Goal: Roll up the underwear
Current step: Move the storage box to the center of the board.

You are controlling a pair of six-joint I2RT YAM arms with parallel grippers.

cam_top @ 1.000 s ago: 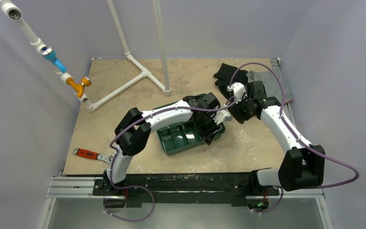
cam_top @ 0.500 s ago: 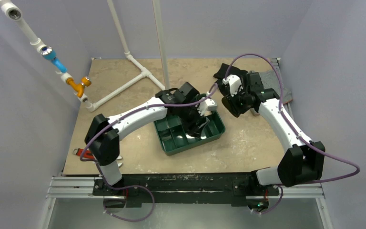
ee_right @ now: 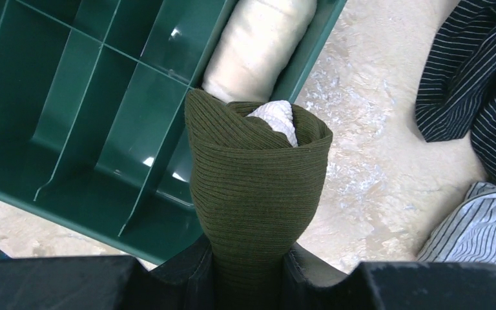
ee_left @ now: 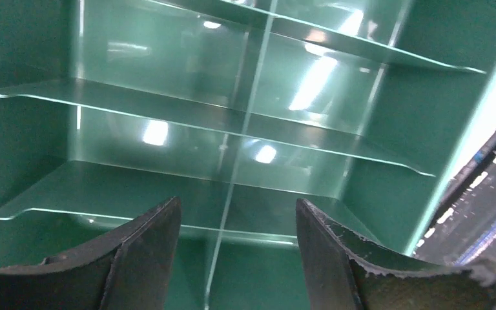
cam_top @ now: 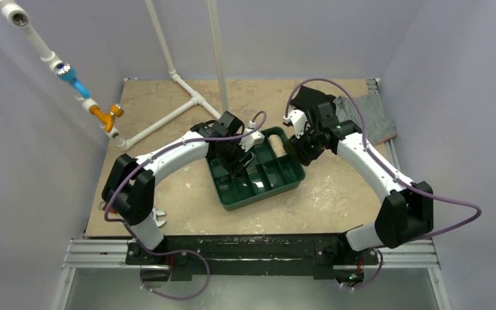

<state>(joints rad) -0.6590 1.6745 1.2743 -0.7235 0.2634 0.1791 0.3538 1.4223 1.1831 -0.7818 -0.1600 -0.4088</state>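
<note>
The underwear is a tight olive-green roll with a cream waistband showing at its top end. My right gripper is shut on its lower end and holds it upright above the far right corner of the green divided tray. In the top view my right gripper hangs at the tray's far right edge and hides the roll. My left gripper is open and empty, low over the tray's compartments. In the top view it is inside the tray's left half.
A cream cloth roll lies in a tray end compartment. A dark striped garment and a grey striped garment lie right of the tray, the grey one at the table's back right. A white pipe frame stands at the back left.
My left gripper has swung from the tray's right side to its left half. My right gripper has carried the roll left to the tray's right edge. The tray has stayed where it was.
</note>
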